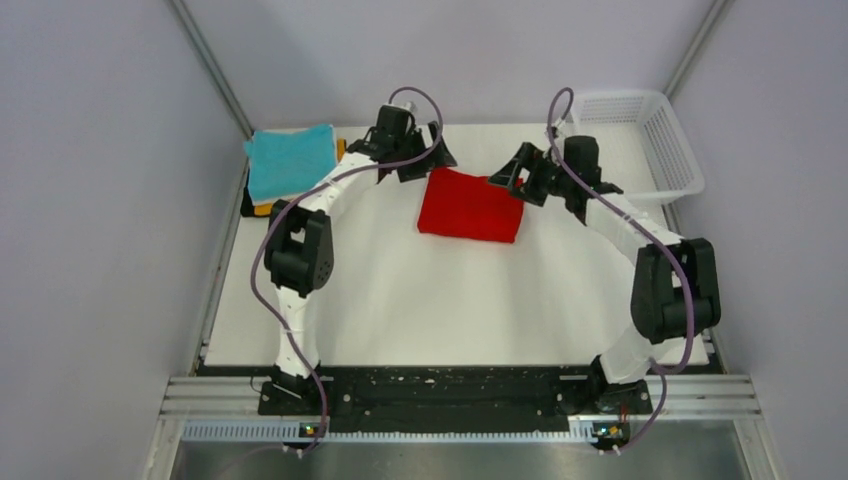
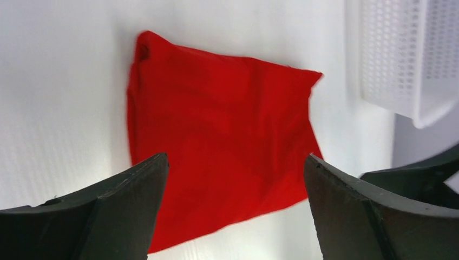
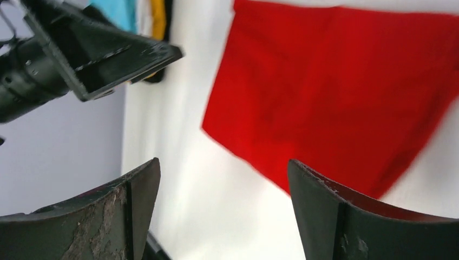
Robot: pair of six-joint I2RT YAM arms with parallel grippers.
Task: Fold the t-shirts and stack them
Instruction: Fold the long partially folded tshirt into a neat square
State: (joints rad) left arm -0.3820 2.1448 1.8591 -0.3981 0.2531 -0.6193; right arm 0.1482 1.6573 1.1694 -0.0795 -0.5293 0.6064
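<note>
The red t-shirt (image 1: 471, 205) lies folded into a rough square on the white table, at the back middle. It also shows in the left wrist view (image 2: 222, 135) and the right wrist view (image 3: 335, 92). A stack of folded t-shirts with the turquoise one (image 1: 291, 161) on top sits at the back left; orange-yellow and black edges (image 3: 157, 16) show under it. My left gripper (image 1: 425, 152) hovers open and empty at the red shirt's far left corner. My right gripper (image 1: 513, 172) hovers open and empty at its far right corner.
A white plastic mesh basket (image 1: 640, 140) stands at the back right corner, also in the left wrist view (image 2: 406, 54). Grey enclosure walls close in the table on the left, back and right. The arm bases sit on a black rail (image 1: 440, 390) at the near edge.
</note>
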